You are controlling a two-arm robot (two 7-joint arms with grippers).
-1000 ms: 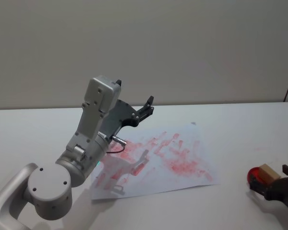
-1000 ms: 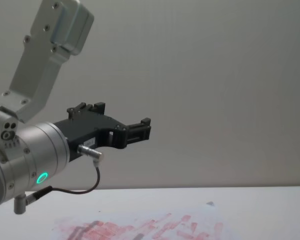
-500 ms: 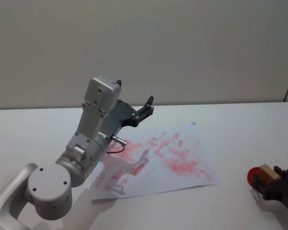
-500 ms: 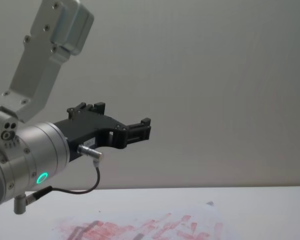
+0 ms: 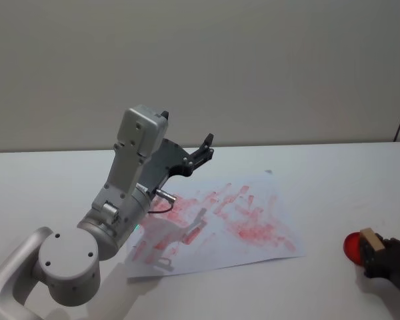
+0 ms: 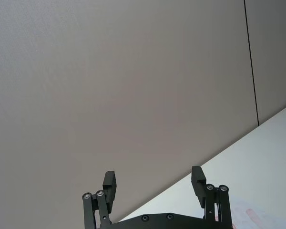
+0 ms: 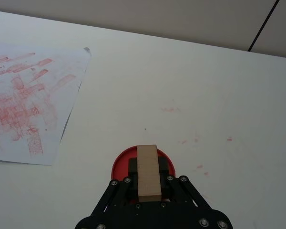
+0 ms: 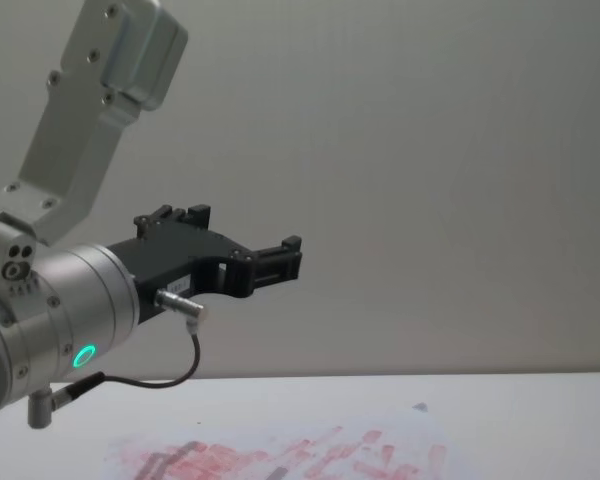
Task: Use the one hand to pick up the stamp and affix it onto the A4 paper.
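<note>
Right wrist view: small rectangular stamp with pale tan wooden body [image 7: 148,164], clamped between the fingers of the black angular right gripper [image 7: 148,180], directly over a round red ink pad [image 7: 120,161] on the white tabletop [image 7: 219,86]. Well apart from the white A4 paper sheet covered in red stamp prints [image 7: 33,95], off toward the robot's left. Probably about to lift and carry. Best done by raising straight up first, keeping the grip firm and the stamp level, then crossing to a barer patch of sheet and pressing down flat. Worth steering clear of the silver-wristed left gripper [image 5: 203,148], parked with fingers spread, raised above the sheet's left side.
</note>
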